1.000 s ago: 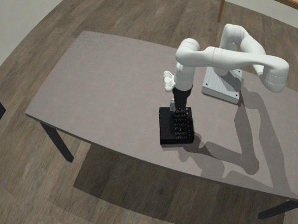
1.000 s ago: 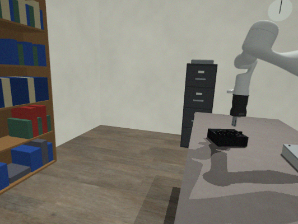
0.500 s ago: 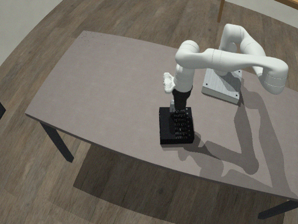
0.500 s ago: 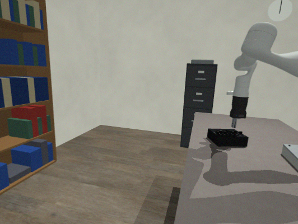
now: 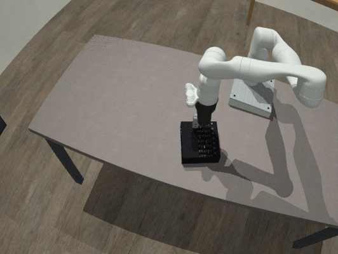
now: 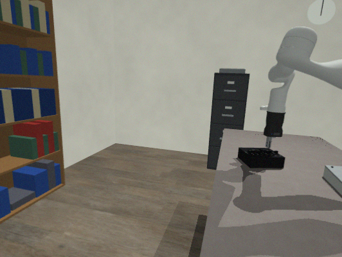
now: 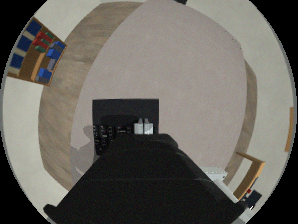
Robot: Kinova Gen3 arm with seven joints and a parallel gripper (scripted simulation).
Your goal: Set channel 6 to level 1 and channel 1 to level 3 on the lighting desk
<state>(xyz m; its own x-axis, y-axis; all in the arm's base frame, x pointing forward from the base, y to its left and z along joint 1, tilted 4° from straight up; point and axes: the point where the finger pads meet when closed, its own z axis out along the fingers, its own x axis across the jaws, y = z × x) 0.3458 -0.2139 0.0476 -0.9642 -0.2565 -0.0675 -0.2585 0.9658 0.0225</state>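
The black lighting desk [image 5: 200, 143] stands on its feet on the grey table, with its row of faders running along its right side. It also shows in the exterior view [image 6: 261, 157] and in the wrist view [image 7: 125, 123]. My gripper [image 5: 195, 122] points straight down with its fingers shut and empty. Its tips are at the desk's far end, at the last fader there. In the exterior view the gripper [image 6: 269, 143] reaches down to the desk's top. The fader caps are too small to read their levels.
The arm's grey base plate [image 5: 251, 96] lies on the table behind and to the right of the desk. A dark filing cabinet [image 6: 229, 117] stands off the table's far side. A bookshelf [image 6: 26, 106] is at the room's left.
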